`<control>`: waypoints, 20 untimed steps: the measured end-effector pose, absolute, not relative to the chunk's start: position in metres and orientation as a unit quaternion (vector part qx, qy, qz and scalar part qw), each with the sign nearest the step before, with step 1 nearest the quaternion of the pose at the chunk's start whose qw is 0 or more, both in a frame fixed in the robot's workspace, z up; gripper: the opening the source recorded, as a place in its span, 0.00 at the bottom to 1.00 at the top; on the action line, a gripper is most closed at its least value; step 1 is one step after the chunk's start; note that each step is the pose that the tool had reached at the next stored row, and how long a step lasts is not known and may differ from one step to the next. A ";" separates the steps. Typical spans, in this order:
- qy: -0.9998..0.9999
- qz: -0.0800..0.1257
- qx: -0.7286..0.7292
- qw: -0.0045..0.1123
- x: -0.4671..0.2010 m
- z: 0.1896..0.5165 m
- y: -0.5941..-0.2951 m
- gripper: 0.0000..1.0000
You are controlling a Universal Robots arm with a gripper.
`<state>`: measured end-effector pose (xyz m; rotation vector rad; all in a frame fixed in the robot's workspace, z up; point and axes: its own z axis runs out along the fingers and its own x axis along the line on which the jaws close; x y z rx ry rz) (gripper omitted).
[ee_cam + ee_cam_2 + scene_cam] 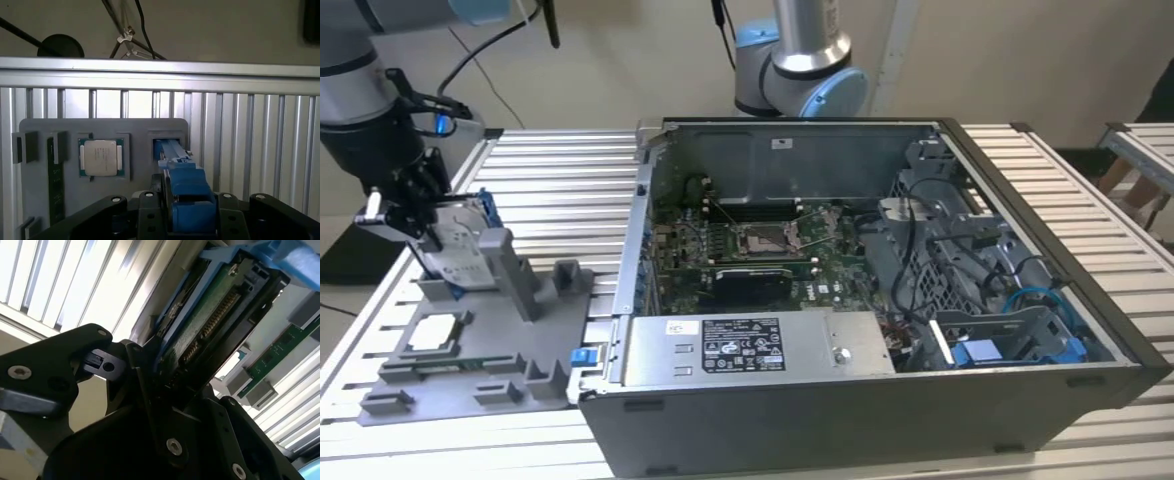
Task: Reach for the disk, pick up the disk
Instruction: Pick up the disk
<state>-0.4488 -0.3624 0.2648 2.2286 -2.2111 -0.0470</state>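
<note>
The disk (459,250) stands on edge in a slot of the grey fixture (480,365) at the exterior view's left, silver with a blue bracket along its side. My gripper (430,222) comes down over its top, with black fingers on both faces. The first wrist view shows the disk's blue bracket (186,187) clamped between the two fingers (147,205). Seen in the second wrist view, the disk's green circuit board (212,322) runs away from the finger (60,370) that presses on it. The gripper is shut on the disk.
A small square silver chip (435,331) lies in the fixture in front of the disk, with a green memory stick (54,185) beside it. An open computer case (854,410) with a long grey box (747,345) stands at the exterior view's right. A second arm base (801,70) stands behind it.
</note>
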 end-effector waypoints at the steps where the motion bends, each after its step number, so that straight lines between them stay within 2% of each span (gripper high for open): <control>1: -0.704 -0.015 0.710 0.001 -0.449 0.266 -0.362 0.00; 20: -0.704 -0.015 0.710 0.001 -0.449 0.299 -0.362 0.00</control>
